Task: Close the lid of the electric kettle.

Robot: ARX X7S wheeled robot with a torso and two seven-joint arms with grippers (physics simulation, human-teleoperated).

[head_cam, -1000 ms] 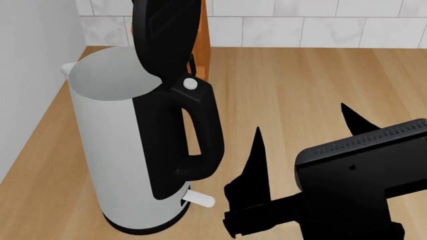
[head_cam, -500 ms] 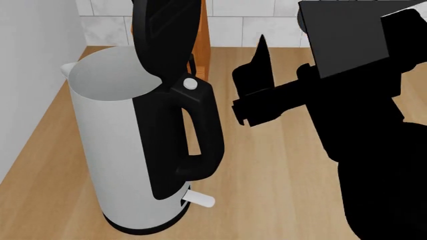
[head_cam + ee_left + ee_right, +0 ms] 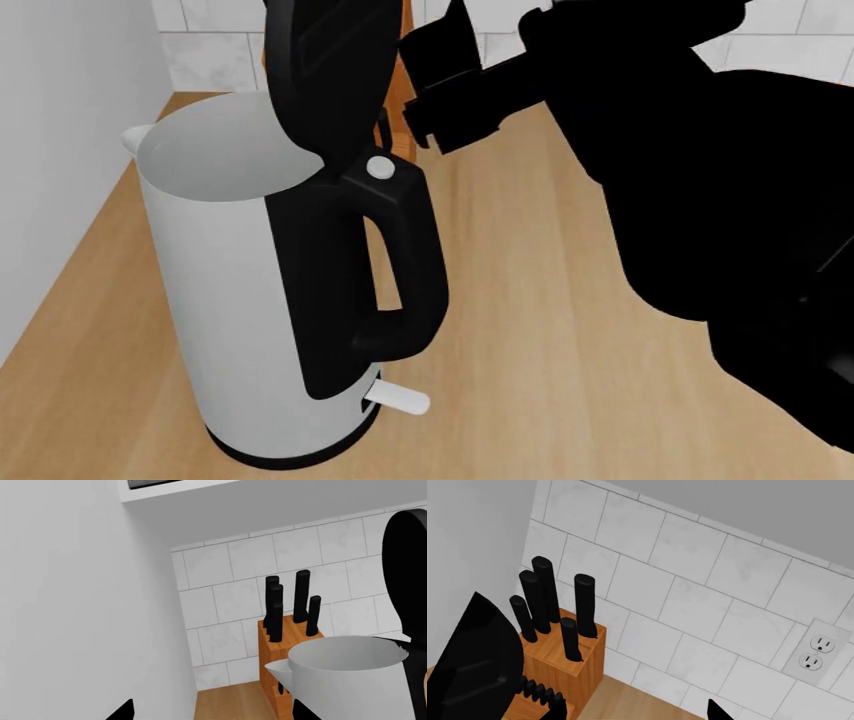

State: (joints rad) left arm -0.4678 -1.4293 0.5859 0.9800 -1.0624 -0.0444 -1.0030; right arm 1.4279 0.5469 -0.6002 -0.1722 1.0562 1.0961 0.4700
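Upper centre of head view: right gripper (image 3: pixel 447 70) beside upright lid (image 3: pixel 331 75), jaw state unclear. Judgement: push lid's outer face down over electric kettle (image 3: pixel 220 290).

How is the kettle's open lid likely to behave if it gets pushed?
The lid stands upright, joined at the handle top, so it probably swings down as one stiff disc. The electric kettle is tall on a narrow base and looks empty, so a sideways shove might tip or slide it.

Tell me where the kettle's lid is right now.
In the head view the lid stands upright and open above the kettle, at the top left, just left of the right claw.
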